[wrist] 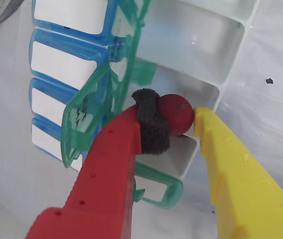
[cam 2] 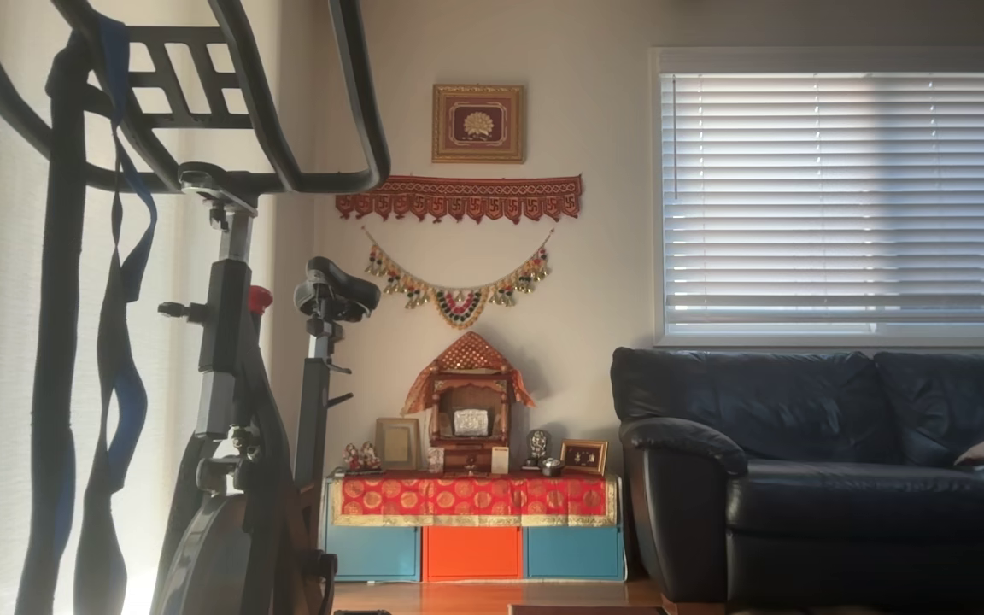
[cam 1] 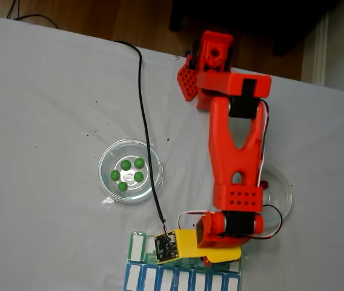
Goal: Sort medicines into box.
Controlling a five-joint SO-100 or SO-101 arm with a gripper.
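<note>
White cloth covers the table (cam 1: 51, 109) in the fixed view, with wooden floor along the 12 o'clock edge. Behind, in the other view, stand an exercise bike (cam 2: 227, 384), a dark sofa (cam 2: 834, 461) and a small shrine (cam 2: 468, 410) against the wall.

At the middle of the wrist view the gripper (wrist: 179, 122) is clamped on a dark red pill (wrist: 177, 113): the red finger (wrist: 111, 164), tipped with a black foam pad (wrist: 151, 124), presses it from 9 o'clock and the yellow finger (wrist: 231, 164) from 3 o'clock. The pill hangs over an open white compartment of the green box (wrist: 126, 79); whether it touches the compartment wall is hard to say. Green lids stand raised at 9 o'clock of the pill, and the blue row (wrist: 67, 64) with white lids lies beyond them.

In the fixed view the orange arm (cam 1: 235, 157) reaches toward 6 o'clock, its wrist over the organizer at the bottom edge. A clear dish (cam 1: 129, 170) at 9 o'clock of the arm holds five green pills (cam 1: 126, 165). Another clear dish (cam 1: 281, 188) sits at 3 o'clock, partly under the arm.
</note>
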